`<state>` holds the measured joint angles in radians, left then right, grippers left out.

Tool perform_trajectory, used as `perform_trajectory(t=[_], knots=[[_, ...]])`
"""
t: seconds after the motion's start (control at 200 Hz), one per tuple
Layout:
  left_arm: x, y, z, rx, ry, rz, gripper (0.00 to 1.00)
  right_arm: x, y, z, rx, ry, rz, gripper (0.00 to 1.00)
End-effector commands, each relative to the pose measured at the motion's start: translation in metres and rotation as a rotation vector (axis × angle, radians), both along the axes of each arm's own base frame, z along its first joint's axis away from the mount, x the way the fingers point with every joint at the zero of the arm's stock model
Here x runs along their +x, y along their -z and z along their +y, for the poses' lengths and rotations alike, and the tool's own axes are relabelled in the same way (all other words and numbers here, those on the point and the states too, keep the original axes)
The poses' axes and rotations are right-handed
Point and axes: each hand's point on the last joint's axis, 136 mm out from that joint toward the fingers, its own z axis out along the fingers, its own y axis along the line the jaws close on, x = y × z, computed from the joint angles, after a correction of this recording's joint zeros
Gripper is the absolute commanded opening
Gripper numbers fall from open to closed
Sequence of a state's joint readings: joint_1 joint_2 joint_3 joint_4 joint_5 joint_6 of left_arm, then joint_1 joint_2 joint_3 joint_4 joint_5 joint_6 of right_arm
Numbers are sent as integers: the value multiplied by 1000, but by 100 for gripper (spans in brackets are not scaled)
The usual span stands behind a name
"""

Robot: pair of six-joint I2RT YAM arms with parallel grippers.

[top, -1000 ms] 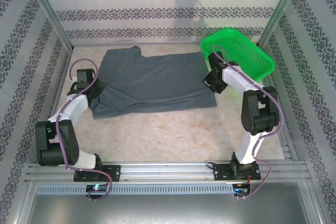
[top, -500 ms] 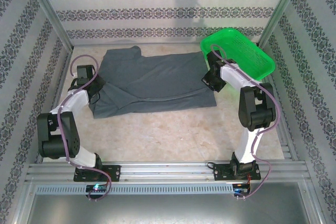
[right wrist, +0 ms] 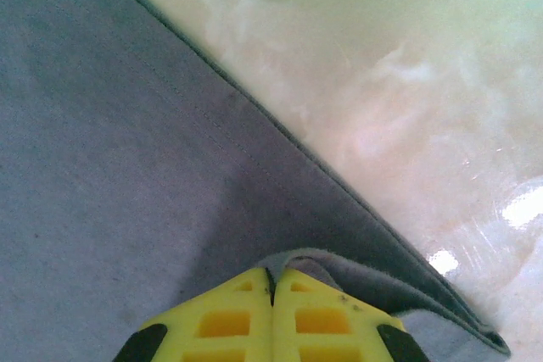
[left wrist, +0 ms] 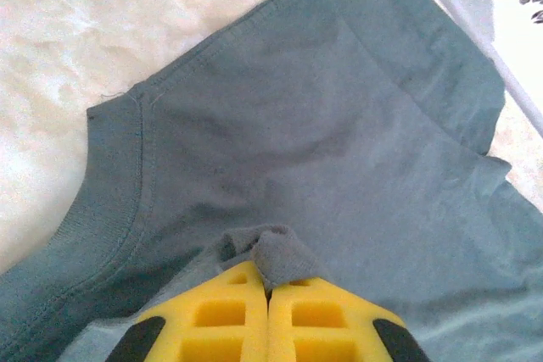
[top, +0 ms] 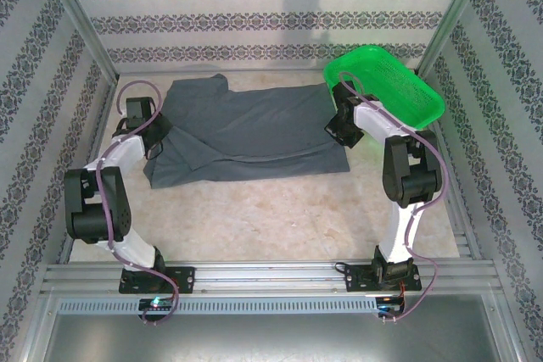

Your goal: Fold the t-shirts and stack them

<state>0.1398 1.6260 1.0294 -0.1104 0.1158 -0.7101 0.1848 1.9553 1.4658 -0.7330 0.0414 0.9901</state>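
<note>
Patterned wallpaper panels and bare metal posts enclose a pale, marbled counter with a slight gloss; in the right wrist view, bright glints and a greenish cast are noted on it.

- T-shirt: one dark slate-grey garment of soft matte cloth, laid spread out on the far half of the counter between the two arms. Its near left part is doubled over, with a diagonal crease running across it. Its left margin is covered by the left arm and its right margin by the right arm.
- Left jaws: brought together on a small raised tuft of the grey cloth, pinched between two yellow pads with rectangular recesses. A ribbed neckband curves at lower left of that view, a stitched seam runs beside it, and a folded ridge crosses at upper right. The pads are cut off by the bottom edge.
- Right jaws: closed on a lifted fold of cloth at the hem, between matching yellow pads. The hem is seen as a straight diagonal edge with a faint stitch line just inside it. What lies under the fold is hidden.
- Green basket: bright plastic mesh with rounded corners, set at the far right of the counter. Its near left corner is hidden behind the right arm, so whether the cloth touches it cannot be told.
</note>
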Motion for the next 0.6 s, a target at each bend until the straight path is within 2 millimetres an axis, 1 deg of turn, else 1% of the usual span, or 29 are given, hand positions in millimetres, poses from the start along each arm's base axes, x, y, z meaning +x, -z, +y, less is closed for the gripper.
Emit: perform_trajectory(t=[0.0,0.025,0.05,0.115,0.145,0.185,0.235,0.32,0.385,0.45,0.54,0.6], knots=[[12,-14,8,25,8,-42,11,2,-1,-12,-33,33,14,4],[12,-15,9,26,9,-37,20,3,-3,-13,-35,33,12,10],[11,-15,9,26,9,-28,27,3,-4,-13,-37,30,8,15],[9,-19,9,20,11,-19,37,6,-14,-16,-44,18,-16,25],[8,-23,9,20,9,-14,41,8,-19,-17,-48,12,-28,28],[3,-28,10,21,-2,-2,51,9,-27,-19,-55,0,-42,33],[-4,-33,11,20,-16,16,57,8,-36,-22,-61,-7,-58,37],[-23,-35,10,3,-45,61,59,-1,-44,-25,-51,-14,-75,42],[-46,-27,6,-32,-77,123,58,-14,-45,-24,-38,-29,-80,44],[-78,-11,1,-72,-115,210,56,-30,-42,-21,-6,-45,-78,45],[-124,8,-2,-86,-157,295,54,-58,-30,-18,35,-67,-62,48],[-148,20,-1,-86,-175,337,52,-71,-24,-16,63,-81,-74,52]])
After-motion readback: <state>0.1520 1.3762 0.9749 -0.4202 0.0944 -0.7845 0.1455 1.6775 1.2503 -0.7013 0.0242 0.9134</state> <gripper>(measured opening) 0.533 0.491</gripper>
